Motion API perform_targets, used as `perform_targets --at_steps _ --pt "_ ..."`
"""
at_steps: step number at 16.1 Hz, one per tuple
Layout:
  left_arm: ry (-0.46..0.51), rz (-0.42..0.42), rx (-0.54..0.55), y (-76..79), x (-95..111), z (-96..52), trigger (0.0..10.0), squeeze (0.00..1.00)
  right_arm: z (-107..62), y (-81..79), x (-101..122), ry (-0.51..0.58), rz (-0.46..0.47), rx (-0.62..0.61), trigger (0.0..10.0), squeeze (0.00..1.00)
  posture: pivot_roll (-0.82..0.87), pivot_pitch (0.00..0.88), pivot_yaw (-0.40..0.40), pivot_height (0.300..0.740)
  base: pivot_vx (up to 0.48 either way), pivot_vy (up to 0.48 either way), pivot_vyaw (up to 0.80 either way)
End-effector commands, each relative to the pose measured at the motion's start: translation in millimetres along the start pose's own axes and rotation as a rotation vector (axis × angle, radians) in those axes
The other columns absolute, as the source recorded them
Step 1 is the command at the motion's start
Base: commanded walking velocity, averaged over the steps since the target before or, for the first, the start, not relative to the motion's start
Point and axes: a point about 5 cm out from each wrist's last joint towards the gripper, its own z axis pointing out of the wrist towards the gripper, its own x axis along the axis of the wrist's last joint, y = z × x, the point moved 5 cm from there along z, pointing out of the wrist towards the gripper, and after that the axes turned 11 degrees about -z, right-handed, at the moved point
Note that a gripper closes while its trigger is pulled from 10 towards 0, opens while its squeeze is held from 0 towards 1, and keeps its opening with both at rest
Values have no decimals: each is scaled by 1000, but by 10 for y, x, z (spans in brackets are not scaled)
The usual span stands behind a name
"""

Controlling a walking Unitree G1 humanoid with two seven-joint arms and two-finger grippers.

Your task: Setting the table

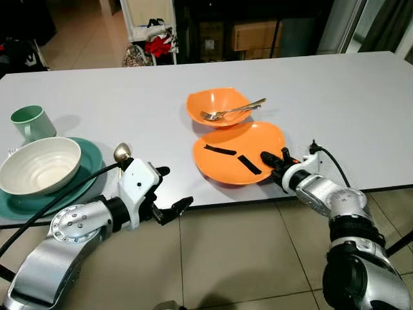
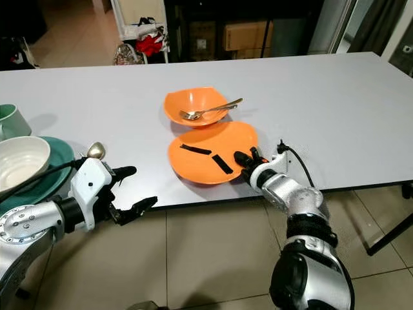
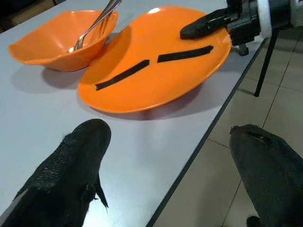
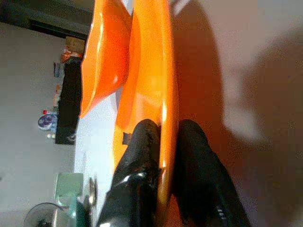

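An orange plate (image 1: 232, 145) with two black strips lies near the table's front edge, its far rim resting against an orange bowl (image 1: 216, 104) that holds a metal spoon (image 1: 233, 110). My right gripper (image 1: 272, 161) is shut on the plate's near right rim (image 4: 163, 142), one finger above and one below. My left gripper (image 1: 169, 191) hangs open at the table's front edge, left of the plate, with nothing between its fingers (image 3: 71, 161). A white bowl (image 1: 39, 165) sits on a teal plate (image 1: 90, 158) at the left, with a green mug (image 1: 31, 121) behind and a spoon (image 1: 122, 152) beside it.
The grey table (image 1: 335, 97) has bare room on its right half and behind the orange bowl. A tiled floor (image 1: 245, 252) lies below the front edge. Shelves and boxes (image 1: 255, 32) stand beyond the table's far side.
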Motion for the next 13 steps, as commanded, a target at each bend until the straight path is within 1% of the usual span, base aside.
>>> perform_targets --at_steps 1,2,4,5,7,8,10,12,13 --pt "-6 30 1 -11 21 1 10000 0 54 -58 -21 -5 -26 5 10000 1000 75 0 80 740 0 0 0" --pt "-6 32 2 -14 25 2 10000 0 71 -73 -12 0 -31 5 10000 1000 76 0 80 740 0 0 0" --pt "-4 38 4 -20 33 3 10000 0 92 -30 82 45 -43 -43 10000 1000 77 0 77 740 0 0 0" --pt "1 35 8 -15 35 11 10000 0 34 -28 131 41 -70 -46 10000 1000 74 0 74 740 0 0 0" --pt "3 31 9 -5 28 20 10000 0 -30 -21 152 31 -93 -44 10000 1000 69 0 77 740 0 0 0" --pt "3 28 4 10 17 31 10000 0 -112 16 146 20 -115 -48 10000 1000 60 0 83 740 0 0 0" --pt "6 26 2 15 17 43 10000 0 -181 57 144 17 -137 -64 10000 1000 57 0 84 740 0 0 0" --pt "61 18 72 -82 83 85 10000 0 -355 109 122 17 -237 -109 10000 1000 46 0 89 740 0 0 0" --pt "74 15 88 -101 100 92 10000 0 -395 105 122 25 -246 -113 10000 1000 46 0 89 740 0 0 0"
